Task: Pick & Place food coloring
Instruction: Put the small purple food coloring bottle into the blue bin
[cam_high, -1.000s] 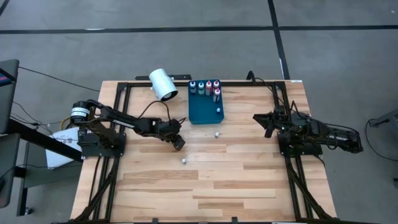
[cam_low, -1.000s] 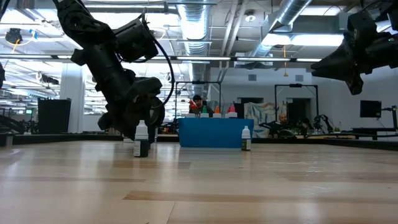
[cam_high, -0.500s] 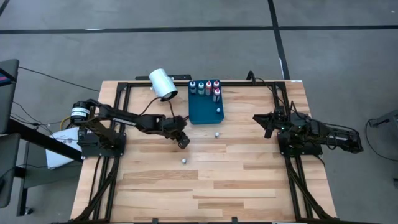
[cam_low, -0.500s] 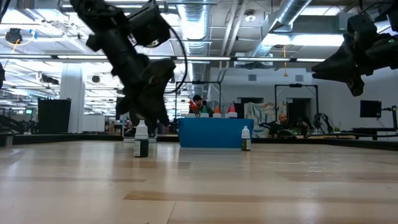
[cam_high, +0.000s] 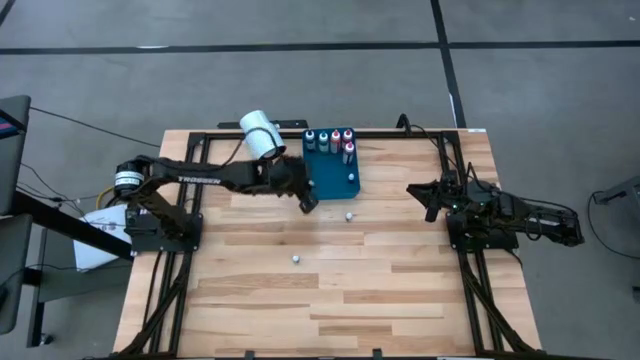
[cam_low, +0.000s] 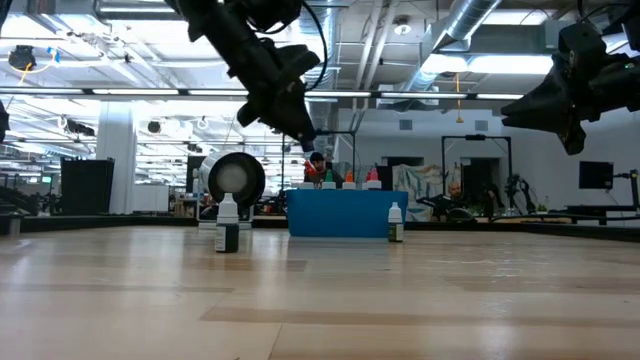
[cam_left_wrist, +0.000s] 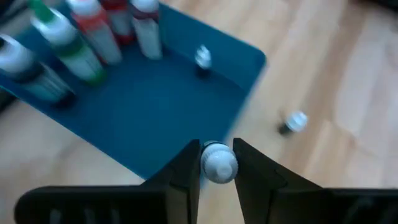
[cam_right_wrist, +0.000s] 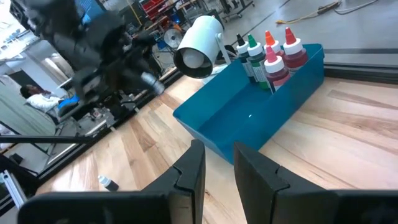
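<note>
My left gripper (cam_high: 308, 201) hangs above the near left corner of the blue tray (cam_high: 335, 182), shut on a tiny food coloring bottle (cam_left_wrist: 218, 164) with a white cap. Several larger bottles with coloured tops (cam_high: 329, 139) stand at the tray's far end. One tiny white bottle (cam_left_wrist: 203, 57) stands on the tray's floor. Two more tiny bottles stand on the table on their bases: one (cam_high: 348, 214) near the tray, one (cam_high: 298, 259) nearer the front. My right gripper (cam_right_wrist: 218, 167) waits at the table's right side, its fingers a little apart with nothing between them. My left gripper pinches the tiny bottle's white cap (cam_left_wrist: 219, 169) between its two fingertips (cam_left_wrist: 190, 167). The fingers slant down from the table's left side. The bottle is lifted clear of the table, high above it in the low view, and its body is hidden below the cap.
A large white cylinder (cam_high: 262, 135) lies at the table's far edge, left of the tray. Black frame rails (cam_high: 200, 150) run along the far and side edges. Bare wood (cam_high: 380, 290) spreads across the table's near half.
My left gripper has risen from the table top and swung toward the far right, up to the blue tray's near left corner. It has rolled somewhat on the way. The two tiny bottles on the table have stayed where they were.
</note>
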